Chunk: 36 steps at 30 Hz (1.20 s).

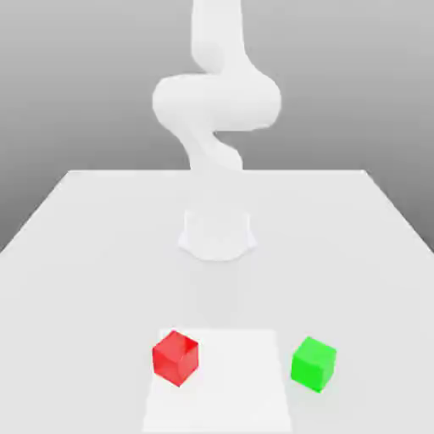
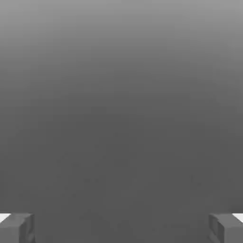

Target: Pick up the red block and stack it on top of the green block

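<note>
Mat (image 1: pixel 237 381): pale, flat on the desk (image 1: pixel 76 297), the landmark for what follows.
Red block (image 1: pixel 175 358): on the mat, by its edge toward the exterior view's left, unheld. It stands corner toward the camera, so the tool will probably need turning to meet two flat sides.
Green block (image 1: pixel 313 364): just off the mat, beside its edge toward the exterior view's right. The gap between blocks should leave room to grip red without nudging green.
Tool (image 2: pixel 121 228): fingers wide apart, nothing between them, which suits a first grasp.
Arm (image 1: pixel 217 102): rises beyond the mat.
Stacking: undone; red's pick comes first, and an off-centre release could topple it.
</note>
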Each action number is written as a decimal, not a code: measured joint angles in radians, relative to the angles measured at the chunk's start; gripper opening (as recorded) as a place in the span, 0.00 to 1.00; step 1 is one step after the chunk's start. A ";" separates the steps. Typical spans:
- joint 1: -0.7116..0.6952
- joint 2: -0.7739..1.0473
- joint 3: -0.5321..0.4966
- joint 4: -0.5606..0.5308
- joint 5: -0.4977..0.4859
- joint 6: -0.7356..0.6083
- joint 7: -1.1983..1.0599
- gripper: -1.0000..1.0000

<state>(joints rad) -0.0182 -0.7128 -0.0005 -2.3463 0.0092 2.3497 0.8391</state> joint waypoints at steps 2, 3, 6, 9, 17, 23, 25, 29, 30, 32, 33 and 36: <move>-0.017 0.080 0.001 -0.041 0.009 0.045 0.035 0.50; -0.025 0.118 0.002 -0.061 0.012 0.066 0.053 0.50; -0.047 0.228 0.005 -0.118 0.019 0.129 0.105 0.50; -0.070 0.337 0.008 -0.175 0.024 0.190 0.158 0.50; -0.117 0.627 0.003 -0.327 0.010 0.355 0.319 0.50; -0.132 0.844 -0.007 -0.375 -0.006 0.506 0.394 0.50; -0.133 0.916 -0.006 -0.366 -0.005 0.567 0.394 0.50; -0.134 0.974 -0.004 -0.358 -0.003 0.617 0.393 0.00; -0.134 0.974 -0.004 -0.358 -0.004 0.617 0.394 0.00; -0.135 0.974 -0.004 -0.358 -0.005 0.618 0.395 0.00; -0.136 0.985 -0.003 -0.357 -0.005 0.627 0.395 0.00; -0.136 0.918 -0.004 -0.366 -0.008 0.569 0.397 0.00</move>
<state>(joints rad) -0.1538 0.2049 -0.0041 -2.7127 0.0012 2.9186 1.2361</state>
